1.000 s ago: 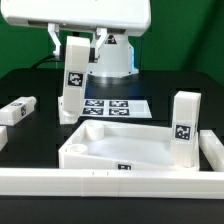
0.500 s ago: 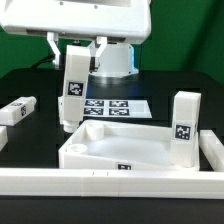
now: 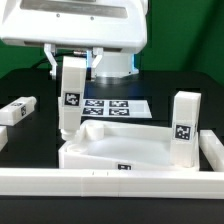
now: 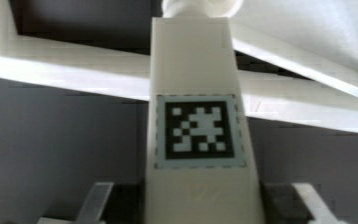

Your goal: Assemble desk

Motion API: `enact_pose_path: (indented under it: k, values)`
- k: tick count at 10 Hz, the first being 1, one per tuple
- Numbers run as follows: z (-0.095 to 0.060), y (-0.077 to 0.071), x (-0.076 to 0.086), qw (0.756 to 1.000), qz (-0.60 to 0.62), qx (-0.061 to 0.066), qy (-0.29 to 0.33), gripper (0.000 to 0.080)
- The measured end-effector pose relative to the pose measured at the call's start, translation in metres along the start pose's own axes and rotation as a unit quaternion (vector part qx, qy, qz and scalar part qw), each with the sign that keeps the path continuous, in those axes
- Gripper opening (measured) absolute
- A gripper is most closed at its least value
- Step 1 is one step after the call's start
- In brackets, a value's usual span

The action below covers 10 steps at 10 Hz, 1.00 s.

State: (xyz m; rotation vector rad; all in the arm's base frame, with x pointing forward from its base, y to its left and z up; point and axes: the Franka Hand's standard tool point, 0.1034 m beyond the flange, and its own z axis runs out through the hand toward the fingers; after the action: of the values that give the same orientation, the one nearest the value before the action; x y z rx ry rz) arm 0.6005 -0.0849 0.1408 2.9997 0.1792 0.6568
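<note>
My gripper (image 3: 72, 58) is shut on a white square-section desk leg (image 3: 69, 97) and holds it nearly upright. The leg's lower end hangs just above the near left corner of the white rimmed desk slab (image 3: 120, 152). In the wrist view the leg (image 4: 197, 80) with its black-and-white tag fills the middle, between my fingers (image 4: 98, 203), with my gripper (image 4: 197, 205) round it and the slab's rim (image 4: 60, 50) behind. A second leg (image 3: 182, 128) stands upright at the slab's right corner. A third leg (image 3: 18, 110) lies on the table at the exterior view's left.
The marker board (image 3: 112, 107) lies behind the slab under the arm. A long white rail (image 3: 110, 181) runs along the front and another rail (image 3: 213, 150) at the exterior view's right. Another white part (image 3: 2, 136) shows at the left edge.
My gripper has come down and a little to the exterior view's left with the leg, bringing its lower end close to the slab's near left corner.
</note>
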Motion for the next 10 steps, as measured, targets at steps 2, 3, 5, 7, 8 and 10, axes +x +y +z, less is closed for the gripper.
enact_pose_path:
  k: [2, 3, 5, 7, 8, 10]
  values:
    - [0.0071, -0.0026, -0.0016, 1.0, 0.001, 0.001, -0.004, 0.029]
    - [0.0095, -0.0047, -0.0035, 1.0, 0.002, 0.002, -0.007, 0.029]
    - [0.0111, -0.0101, -0.0042, 1.0, 0.007, 0.006, -0.008, 0.029]
    - [0.0112, -0.0103, -0.0043, 1.0, 0.008, 0.006, -0.009, 0.029]
    - [0.0112, -0.0101, -0.0043, 1.0, 0.008, 0.006, -0.009, 0.029]
    - [0.0116, -0.0047, -0.0068, 0.999, 0.009, 0.021, -0.026, 0.029]
